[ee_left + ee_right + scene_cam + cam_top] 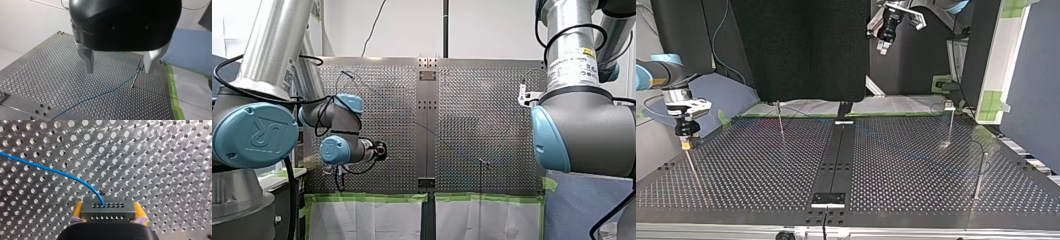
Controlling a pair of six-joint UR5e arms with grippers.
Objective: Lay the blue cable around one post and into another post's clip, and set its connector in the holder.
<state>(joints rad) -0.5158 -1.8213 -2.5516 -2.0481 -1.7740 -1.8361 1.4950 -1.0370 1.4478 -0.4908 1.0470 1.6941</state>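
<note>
1. Front view: a slim post (482,162) stands on the perforated surface (377,110). My left arm (339,145) hangs well to the left of the post, and my right arm (582,130) comes in to its right. I cannot tell how either set of fingers stands here.
2. Top view: my right gripper (685,144) sits low over the surface, well left of the post and nearer the camera. My left gripper (884,46) is raised high, up and to the right of the post.
3. Left wrist view: the metal fingers (87,61) stand apart, holding nothing, above the surface. The blue cable (100,94) lies along the surface, climbs to the post, touches it near its top, and runs on beyond it.
4. Right wrist view: the yellow-padded fingers (78,208) are clamped on the grey connector (107,211). The blue cable leaves the connector's upper face and curves away over the surface.
</note>
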